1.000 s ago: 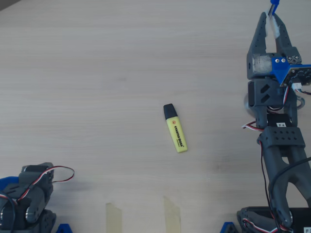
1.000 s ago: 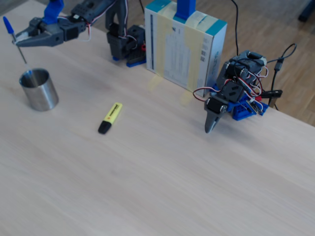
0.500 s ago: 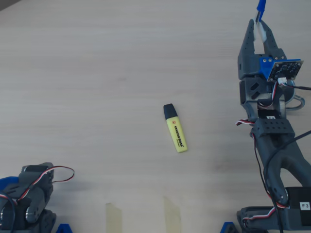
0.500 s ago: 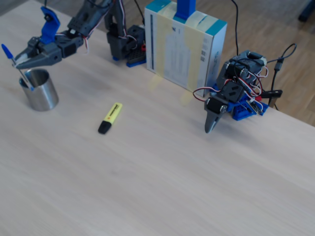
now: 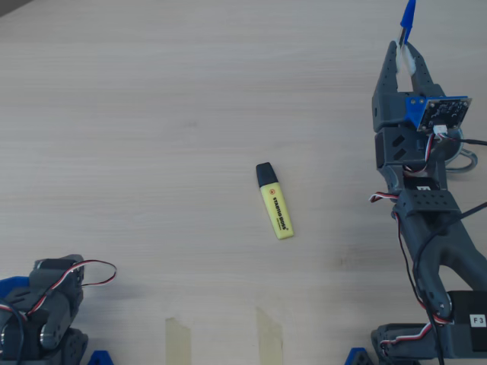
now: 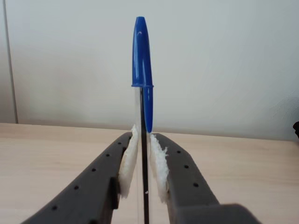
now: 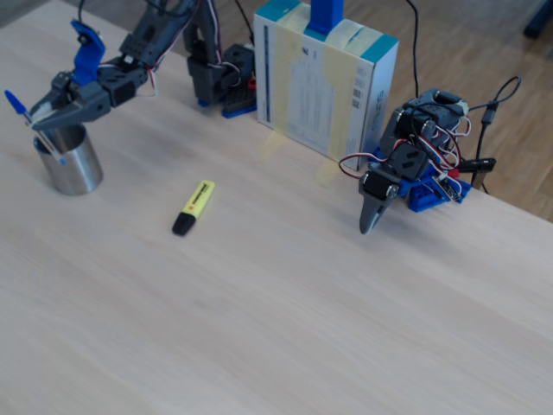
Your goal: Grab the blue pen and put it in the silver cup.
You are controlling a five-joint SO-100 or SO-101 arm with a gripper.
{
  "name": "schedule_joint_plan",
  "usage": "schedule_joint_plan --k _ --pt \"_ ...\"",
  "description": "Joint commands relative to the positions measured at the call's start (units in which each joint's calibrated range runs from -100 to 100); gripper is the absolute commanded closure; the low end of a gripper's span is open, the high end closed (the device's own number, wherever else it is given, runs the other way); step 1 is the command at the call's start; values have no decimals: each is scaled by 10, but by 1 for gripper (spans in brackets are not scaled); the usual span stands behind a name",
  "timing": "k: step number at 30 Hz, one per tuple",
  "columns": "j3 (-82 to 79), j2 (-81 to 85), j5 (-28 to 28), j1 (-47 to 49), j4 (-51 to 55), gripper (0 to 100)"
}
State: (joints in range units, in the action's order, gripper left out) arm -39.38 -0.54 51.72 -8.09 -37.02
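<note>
My gripper [image 7: 37,118] is shut on the blue pen [image 7: 15,103], pinching its clear barrel between white-padded fingers [image 6: 128,158]. In the wrist view the pen [image 6: 142,56] stands upright between the jaws, blue cap on top. In the fixed view the pen slants down to the silver cup [image 7: 71,166], and its lower end overlaps the cup's rim; I cannot tell whether it is inside. From overhead, the gripper [image 5: 403,52] points to the far edge with the cap [image 5: 409,14] beyond it, and only a sliver of the cup [image 5: 466,158] shows beside the arm.
A yellow highlighter [image 5: 275,201] with a black cap lies mid-table, also visible in the fixed view [image 7: 193,207]. A second arm [image 7: 406,164] rests folded at the table's edge beside a white and teal box [image 7: 324,78]. Two tape strips [image 5: 179,334] mark the near edge.
The gripper has come down with the pen toward the silver cup, so the pen's lower end has dropped from above the rim to level with it. The highlighter has not moved.
</note>
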Motion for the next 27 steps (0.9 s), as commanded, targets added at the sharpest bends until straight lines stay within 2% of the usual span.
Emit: schedule_joint_plan --k 1,11,27 --pt "14 9 -7 -7 -8 98" --pt "67 28 1 -10 -9 98" --pt "58 42 -4 -88 -3 98"
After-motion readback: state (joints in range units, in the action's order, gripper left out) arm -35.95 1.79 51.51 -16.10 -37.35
